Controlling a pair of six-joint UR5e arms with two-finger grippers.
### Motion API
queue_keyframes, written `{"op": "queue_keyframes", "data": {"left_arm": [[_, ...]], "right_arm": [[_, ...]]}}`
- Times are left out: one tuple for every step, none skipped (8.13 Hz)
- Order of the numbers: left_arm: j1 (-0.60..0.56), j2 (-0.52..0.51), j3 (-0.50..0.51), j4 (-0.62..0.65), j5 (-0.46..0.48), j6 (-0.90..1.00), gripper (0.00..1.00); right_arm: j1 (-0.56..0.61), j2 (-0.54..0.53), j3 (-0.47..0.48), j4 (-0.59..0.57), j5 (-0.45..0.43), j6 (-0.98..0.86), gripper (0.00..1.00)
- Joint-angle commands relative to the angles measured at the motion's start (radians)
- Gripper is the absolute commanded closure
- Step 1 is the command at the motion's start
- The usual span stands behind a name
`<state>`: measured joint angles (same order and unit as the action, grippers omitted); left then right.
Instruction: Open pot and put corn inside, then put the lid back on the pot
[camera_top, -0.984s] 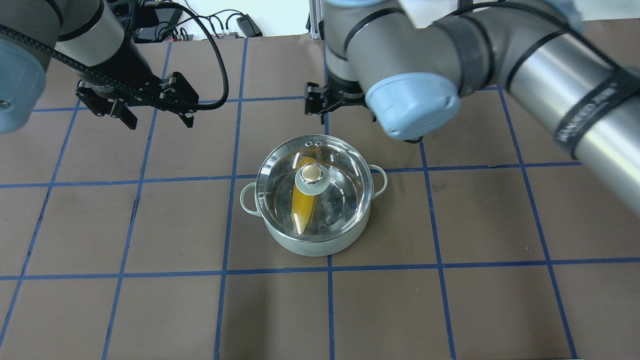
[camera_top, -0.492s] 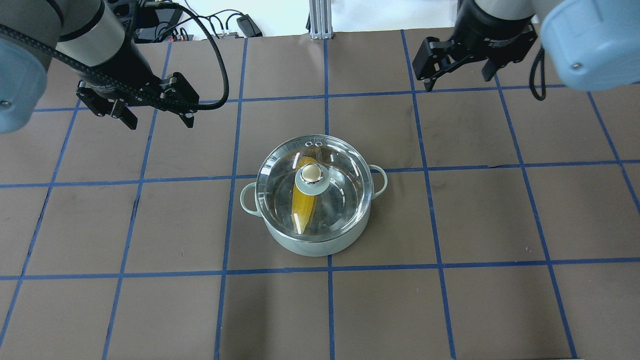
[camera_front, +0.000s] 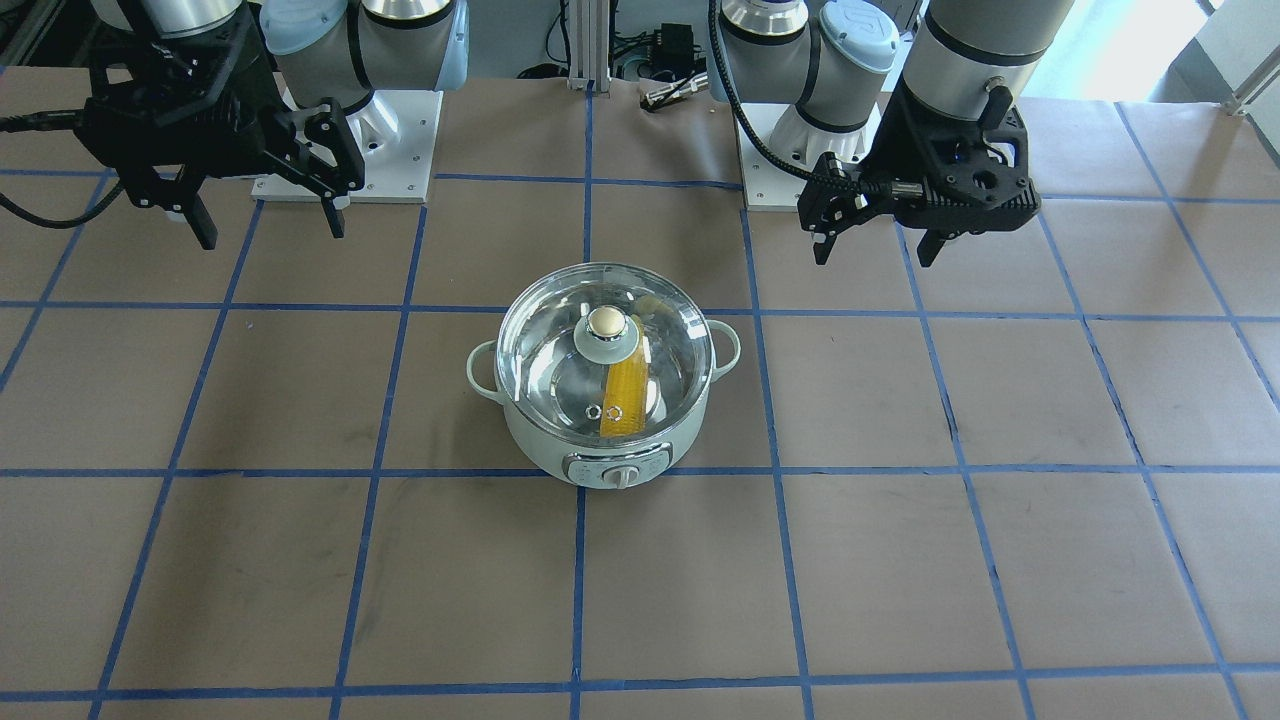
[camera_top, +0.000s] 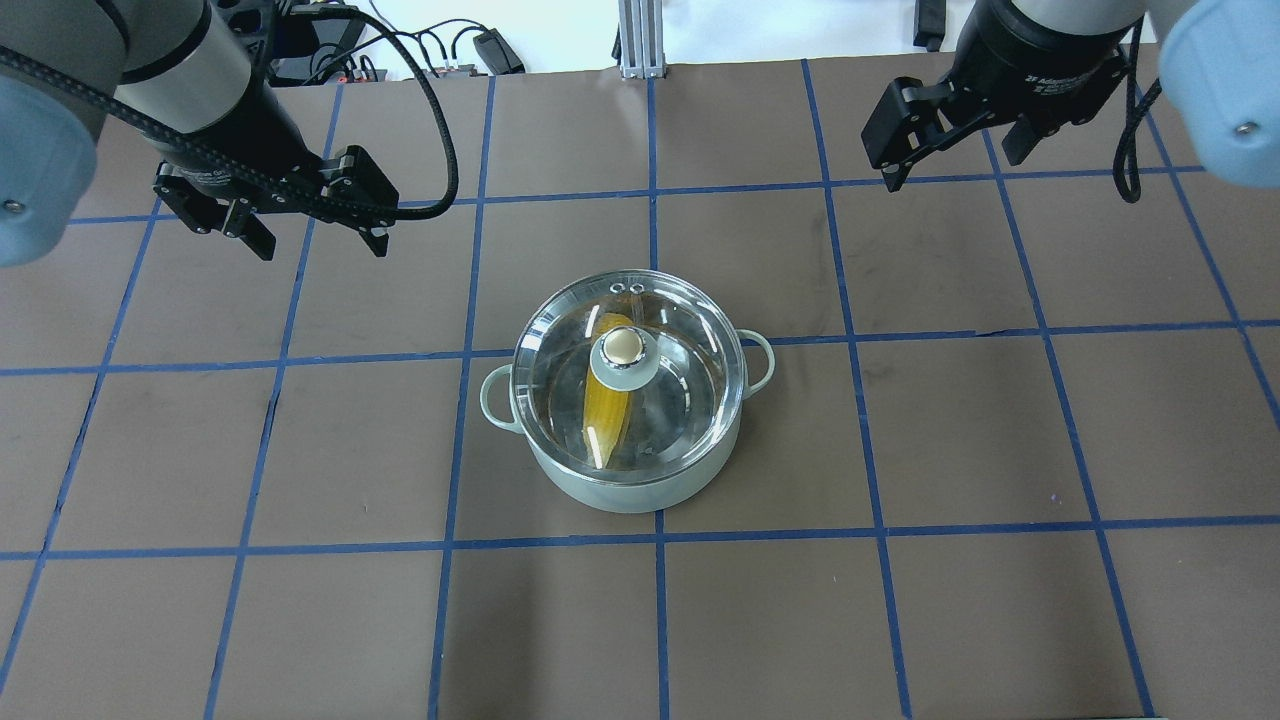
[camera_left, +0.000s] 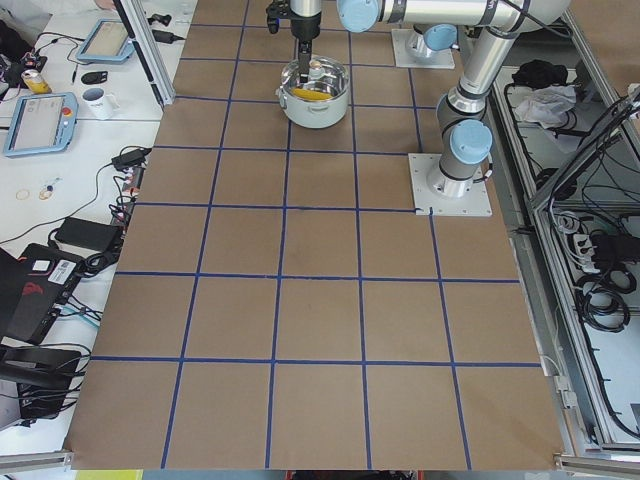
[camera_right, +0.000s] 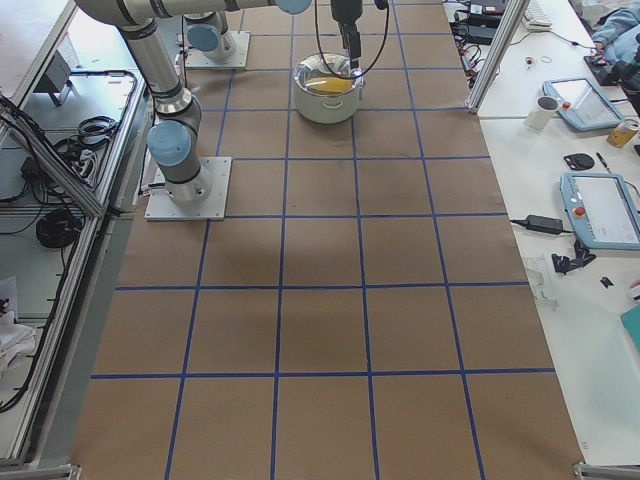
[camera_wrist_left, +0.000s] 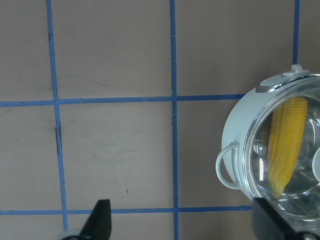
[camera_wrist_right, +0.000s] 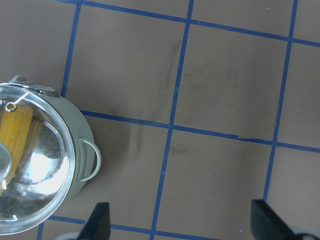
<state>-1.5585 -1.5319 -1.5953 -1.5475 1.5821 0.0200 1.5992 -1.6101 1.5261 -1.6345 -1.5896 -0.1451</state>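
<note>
The brown paper table (camera_top: 1000, 620), ruled into squares by blue tape, carries the pot (camera_top: 630, 492) near its middle. The right arm (camera_top: 1050, 45), stretched just beyond the pot a second ago, has swung away. The right gripper (camera_top: 950, 170) now hangs well beyond the pot to its right, fingers spread and empty. The left gripper (camera_top: 322, 247) has not moved and hovers beyond the pot to its left, also spread wide. The round, pale mint pot has two loop handles. The lid (camera_top: 685, 395), domed clear glass, sits on the pot's rim. Under the lid the corn (camera_top: 605, 420), ribbed yellow and tapering, lies inside the pot on shiny steel.
</note>
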Motion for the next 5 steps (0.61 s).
{"op": "queue_keyframes", "data": {"left_arm": [[0.000,-0.004,0.000,0.000,0.001,0.000,0.00],[0.000,-0.002,0.000,0.000,0.001,0.000,0.00],[0.000,-0.002,0.000,0.001,-0.001,0.000,0.00],[0.000,-0.004,0.000,0.001,0.001,0.000,0.00],[0.000,-0.004,0.000,0.001,-0.001,0.000,0.00]], "right_arm": [[-0.002,-0.017,-0.001,0.033,0.000,-0.002,0.00],[-0.002,-0.023,-0.001,0.033,0.003,-0.002,0.00],[-0.002,-0.024,-0.001,0.036,0.003,-0.002,0.00],[-0.002,-0.025,-0.001,0.038,0.000,-0.002,0.00],[-0.002,-0.024,0.000,0.038,0.000,-0.002,0.00]]}}
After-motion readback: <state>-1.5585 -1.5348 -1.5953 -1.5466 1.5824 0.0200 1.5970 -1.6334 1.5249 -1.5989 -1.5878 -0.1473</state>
